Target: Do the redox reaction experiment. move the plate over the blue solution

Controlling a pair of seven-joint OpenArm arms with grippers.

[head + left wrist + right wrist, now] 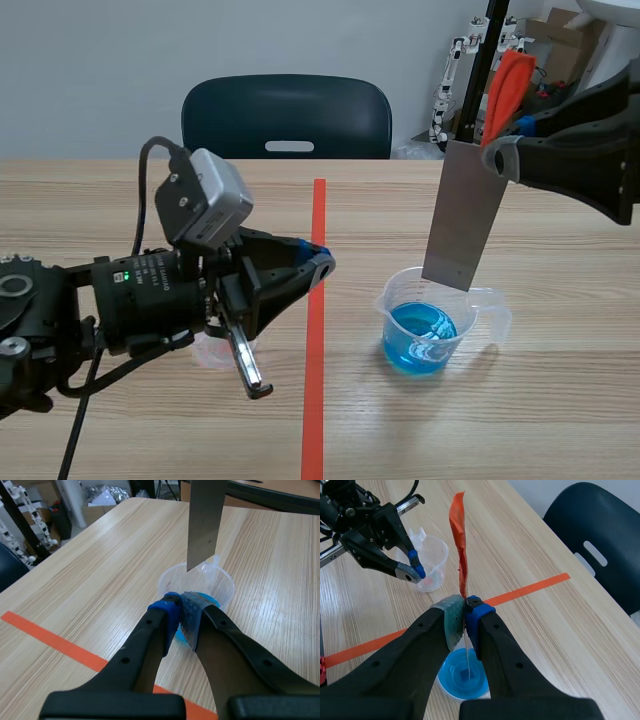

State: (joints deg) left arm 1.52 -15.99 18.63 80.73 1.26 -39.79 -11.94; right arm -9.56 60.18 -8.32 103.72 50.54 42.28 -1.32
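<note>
The grey plate (465, 215) is clamped at its upper end between the pads of the right gripper (465, 612), and an orange-red strip (459, 540) is seen rising from the same grip. The plate's long axis is held upright. Its lower edge is hung just above the rim of the clear beaker (400, 300), with the blue solution (420, 335) directly beneath, right of the tape line (316, 330). Only a straight descent is judged necessary for dipping. The left gripper (322, 265), closed on nothing, is found left of that line, apart from the beaker.
</note>
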